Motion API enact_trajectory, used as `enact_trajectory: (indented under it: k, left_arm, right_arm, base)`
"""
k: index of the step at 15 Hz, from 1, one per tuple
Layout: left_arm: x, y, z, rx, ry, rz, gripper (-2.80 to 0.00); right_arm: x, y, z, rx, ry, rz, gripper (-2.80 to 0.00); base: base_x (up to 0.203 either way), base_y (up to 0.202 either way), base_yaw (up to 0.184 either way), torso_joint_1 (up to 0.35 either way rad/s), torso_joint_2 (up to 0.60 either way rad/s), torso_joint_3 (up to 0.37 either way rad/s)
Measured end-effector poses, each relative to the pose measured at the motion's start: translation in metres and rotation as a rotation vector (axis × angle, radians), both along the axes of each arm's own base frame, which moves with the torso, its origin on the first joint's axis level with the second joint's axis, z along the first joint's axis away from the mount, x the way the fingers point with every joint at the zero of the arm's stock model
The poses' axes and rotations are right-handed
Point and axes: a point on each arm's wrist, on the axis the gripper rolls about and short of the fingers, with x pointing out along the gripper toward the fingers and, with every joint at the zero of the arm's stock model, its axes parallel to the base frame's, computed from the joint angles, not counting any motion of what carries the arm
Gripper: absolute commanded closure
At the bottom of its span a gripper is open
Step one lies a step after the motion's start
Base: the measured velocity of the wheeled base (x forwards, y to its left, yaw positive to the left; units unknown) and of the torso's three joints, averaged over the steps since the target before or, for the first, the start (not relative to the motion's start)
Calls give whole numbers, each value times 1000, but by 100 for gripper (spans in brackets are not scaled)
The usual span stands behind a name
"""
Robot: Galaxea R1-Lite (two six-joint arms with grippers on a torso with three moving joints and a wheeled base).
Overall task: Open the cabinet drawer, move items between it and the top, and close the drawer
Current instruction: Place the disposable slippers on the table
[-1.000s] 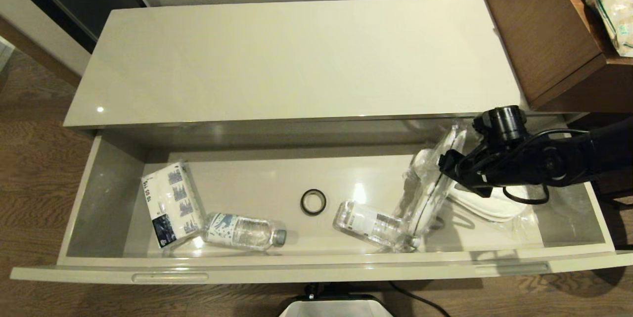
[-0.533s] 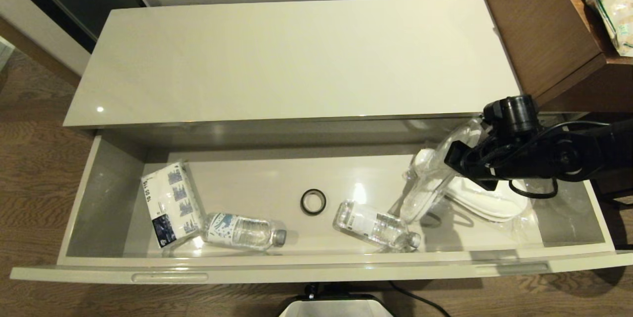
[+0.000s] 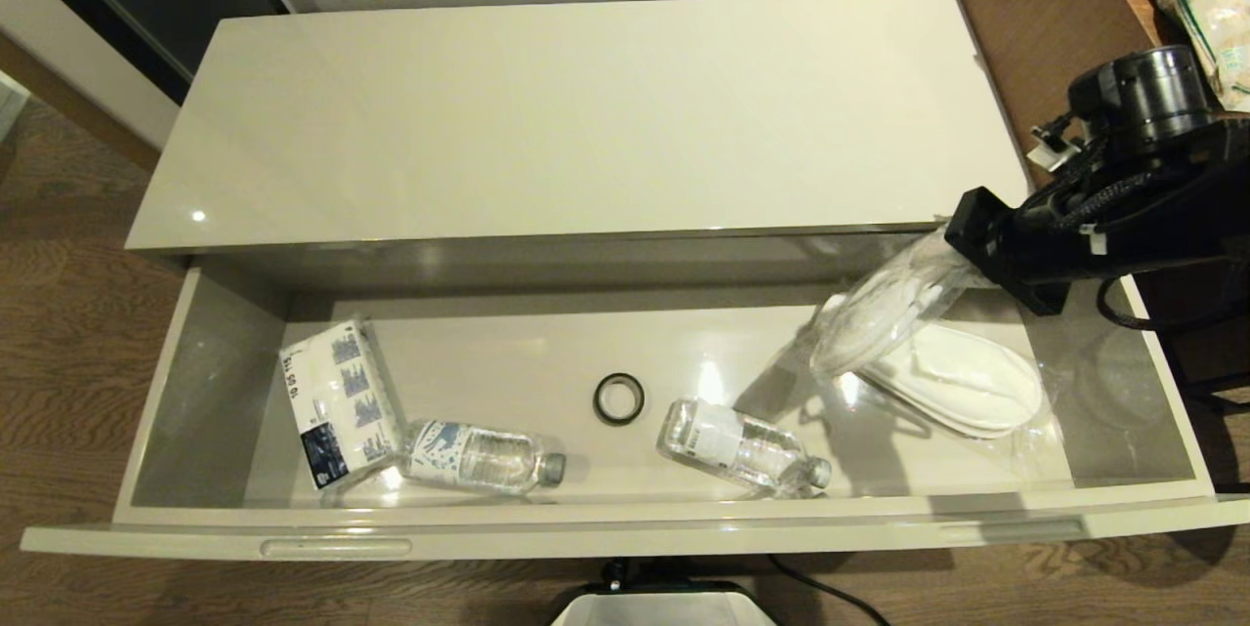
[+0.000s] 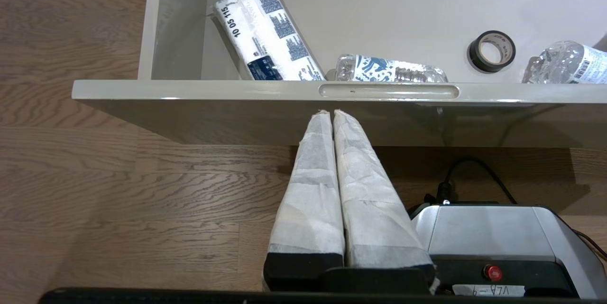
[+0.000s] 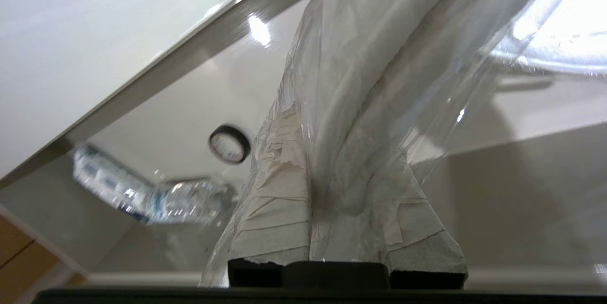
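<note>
The cabinet drawer (image 3: 625, 519) is seen pulled fully out beneath the top (image 3: 586, 118). Near its left wall a tissue pack (image 3: 337, 401) is lying, with a water bottle (image 3: 483, 458) touching it along the front edge. A black ring (image 3: 618, 398) is found mid-floor, and a second water bottle (image 3: 740, 447) lies just right of it, close to the front edge. Below the drawer front, by the left handle slot, the left gripper (image 4: 331, 113) is parked, its fingers pressed together with nothing between them. Toward the right wall one slipper pair (image 3: 962, 380) rests on the drawer floor. Above it, at the drawer's back-right corner, a wrapped slipper pair (image 3: 884, 309) is held pinched at one end in the right gripper (image 3: 962, 260), hanging slanted, clear of the floor.
</note>
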Motion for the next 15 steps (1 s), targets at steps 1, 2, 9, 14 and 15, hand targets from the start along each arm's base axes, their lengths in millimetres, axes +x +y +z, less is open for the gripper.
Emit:
enact_trajectory:
  k: [1,2,9,14,15]
  left_arm:
    - [0,0,0,0,0,0,0]
    - [0,0,0,0,0,0,0]
    - [0,0,0,0,0,-1,0]
    - [0,0,0,0,0,-1,0]
    - [0,0,0,0,0,-1,0]
  right_arm:
    - [-8,-1,8,7,-2,19,0]
    - [-18,-2,18,17,1,55,0]
    - [-78,-11,86,73,-48,85,0]
    - [-47,-11,105,133,-287,-119,0]
    - [-32,-10,105,114,-331,-165,0]
  base:
    - [0,0,0,0,0,0]
    - [0,0,0,0,0,0]
    - [0,0,0,0,0,0]
    - [0,0,0,0,0,0]
    - [0,0,0,0,0,0]
